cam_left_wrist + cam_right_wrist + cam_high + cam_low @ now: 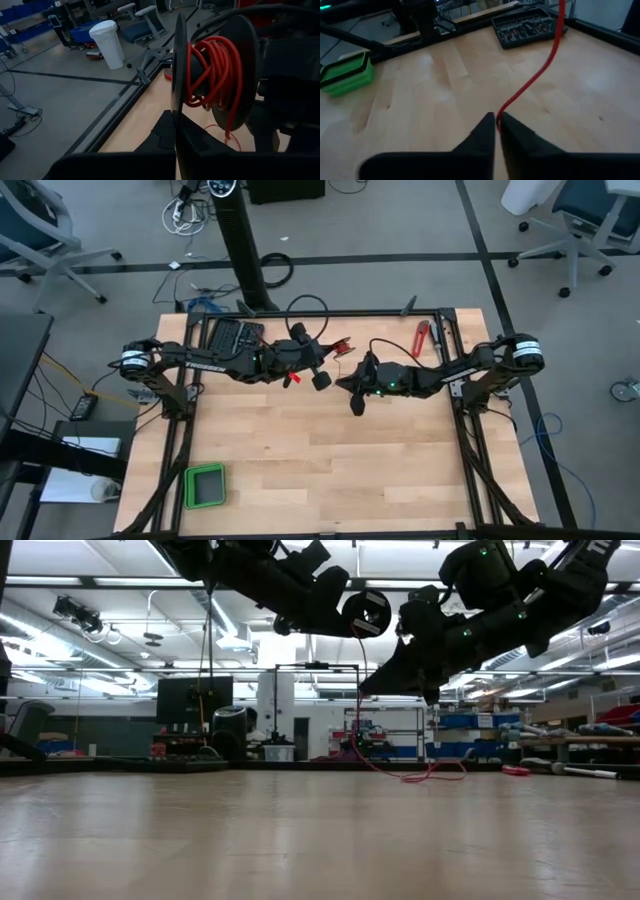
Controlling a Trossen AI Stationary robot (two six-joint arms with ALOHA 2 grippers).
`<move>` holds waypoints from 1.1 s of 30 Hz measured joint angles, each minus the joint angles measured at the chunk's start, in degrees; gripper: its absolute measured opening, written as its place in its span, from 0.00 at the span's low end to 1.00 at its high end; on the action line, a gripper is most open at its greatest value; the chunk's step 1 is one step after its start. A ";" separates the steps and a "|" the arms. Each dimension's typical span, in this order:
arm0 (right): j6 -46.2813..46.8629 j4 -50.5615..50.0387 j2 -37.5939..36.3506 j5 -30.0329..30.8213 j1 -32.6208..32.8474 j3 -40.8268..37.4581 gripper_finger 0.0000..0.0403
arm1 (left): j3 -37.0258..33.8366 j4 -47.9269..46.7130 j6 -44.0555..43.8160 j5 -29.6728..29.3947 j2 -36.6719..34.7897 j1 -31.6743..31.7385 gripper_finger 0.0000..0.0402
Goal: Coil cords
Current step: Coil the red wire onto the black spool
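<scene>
Right end effector (pixel 496 125) pinches red cord (pixel 540 70) between fingertips.

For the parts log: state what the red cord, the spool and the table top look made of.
Red cord: seemingly plastic-jacketed wire, smooth and slightly glossy, bending into loose loops.
Spool: dark, matte discs, probably plastic; metal cannot be ruled out.
Table top: pale wood, visible grain and plank seams, satin finish.
</scene>
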 joint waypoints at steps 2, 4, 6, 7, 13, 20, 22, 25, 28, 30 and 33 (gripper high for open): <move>-0.18 0.13 0.00 0.13 -0.02 0.00 0.02 | 0.01 0.12 -0.06 -0.01 0.00 0.01 0.00; 0.74 0.12 0.00 0.79 -0.24 0.00 0.01 | 0.01 -0.07 -0.12 0.00 0.00 -0.04 0.00; 0.96 -0.60 0.00 2.17 -0.49 0.00 0.01 | -0.01 -0.09 -0.55 -0.02 0.00 -0.04 0.00; 1.14 -1.48 -0.05 3.41 -0.63 0.00 0.01 | 0.00 -0.09 -0.91 0.00 0.00 -0.04 0.00; 1.17 -9.90 -3.53 9.89 -2.54 0.00 0.00 | 0.00 -1.79 -1.15 0.00 0.00 -0.55 0.00; -2.60 -15.47 -12.11 13.94 -5.34 0.00 0.00 | 0.01 -3.91 0.81 0.00 0.00 -0.74 0.00; -3.59 -15.52 -15.11 13.97 -5.73 0.00 0.00 | -0.01 -4.67 2.01 0.00 0.00 -0.74 0.00; -4.68 -15.79 -19.50 13.86 -5.78 0.00 0.00 | -0.01 -5.91 2.56 -0.06 0.00 -0.74 0.00; -5.06 -15.88 -22.69 13.44 -4.45 0.00 0.00 | 0.01 -6.44 3.09 -1.78 0.00 -0.68 0.00; -5.08 -15.88 -23.90 13.01 -3.14 0.00 0.00 | 0.01 -6.62 3.39 -3.58 0.00 -0.66 0.00; -5.04 -15.75 -24.50 13.00 -1.00 0.00 0.00 | 0.00 -6.50 3.43 -5.37 0.00 -0.63 0.00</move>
